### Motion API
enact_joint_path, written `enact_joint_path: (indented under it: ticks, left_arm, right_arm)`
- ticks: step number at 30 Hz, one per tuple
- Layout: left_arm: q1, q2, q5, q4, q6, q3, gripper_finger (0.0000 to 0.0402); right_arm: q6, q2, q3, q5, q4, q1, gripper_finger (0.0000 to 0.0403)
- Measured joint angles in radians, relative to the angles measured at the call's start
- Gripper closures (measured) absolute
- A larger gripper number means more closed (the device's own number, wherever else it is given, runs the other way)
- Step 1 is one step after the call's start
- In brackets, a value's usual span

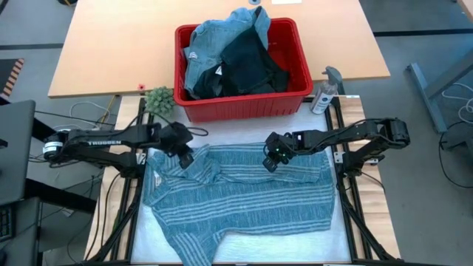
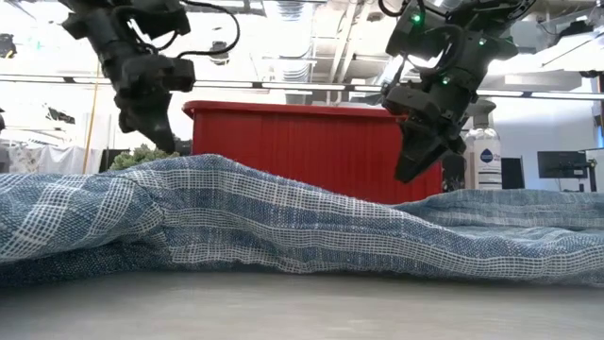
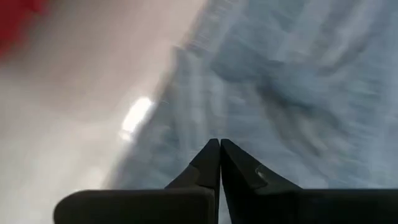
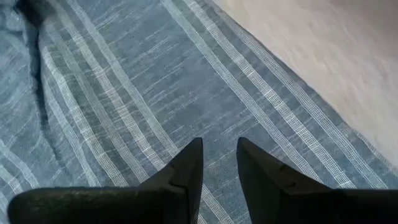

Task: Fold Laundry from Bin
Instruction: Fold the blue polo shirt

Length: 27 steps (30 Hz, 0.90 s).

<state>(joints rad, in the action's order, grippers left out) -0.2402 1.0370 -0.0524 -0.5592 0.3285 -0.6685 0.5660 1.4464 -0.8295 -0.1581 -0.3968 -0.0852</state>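
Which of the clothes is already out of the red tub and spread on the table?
Only the blue-grey white-striped shirt, spread flat under both claws. The light blue denim piece and the dark garment sit heaped in the bright red plastic bin.

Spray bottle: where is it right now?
In the high view the spray bottle stands upright just off the right end of the red bin, beyond the right arm and the striped shirt.

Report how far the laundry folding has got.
Done: the striped shirt is out of the red bin, spread flat, unfolded. In hand: both grippers, left shut and right slightly parted, hover over its far edge, holding nothing. Left: folding it, plus the garments in the bin.
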Motion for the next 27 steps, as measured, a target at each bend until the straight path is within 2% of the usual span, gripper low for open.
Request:
enact_joint_path:
  ticks: [2,6,13,18,24,27]
  left_arm:
    - [0.004,-0.002,-0.004,0.116,-0.066,0.005,0.0387]
    - [-0.032,0.013,0.108,0.335,-0.149,0.0,0.0341]
    - [-0.128,0.124,0.25,0.333,-0.238,0.001,0.0229]
    - [-0.187,0.263,0.251,0.323,-0.24,0.001,0.0163]
    - [-0.245,0.374,0.256,0.323,-0.21,0.002,0.0128]
    - [-0.269,0.385,0.329,0.324,-0.185,0.002,0.0127]
  right_arm:
    - [-0.014,0.0,0.0,0.0,0.0,0.0,0.028]
    - [-0.015,0.0,0.0,0.0,0.0,0.0,0.028]
    - [-0.01,0.0,0.0,0.0,0.016,0.0,0.028]
    - [-0.006,0.0,0.0,0.0,0.018,-0.002,0.028]
    - [0.016,0.0,0.0,0.0,0.017,-0.002,0.028]
    - [0.02,0.0,0.0,0.0,0.016,-0.001,0.028]
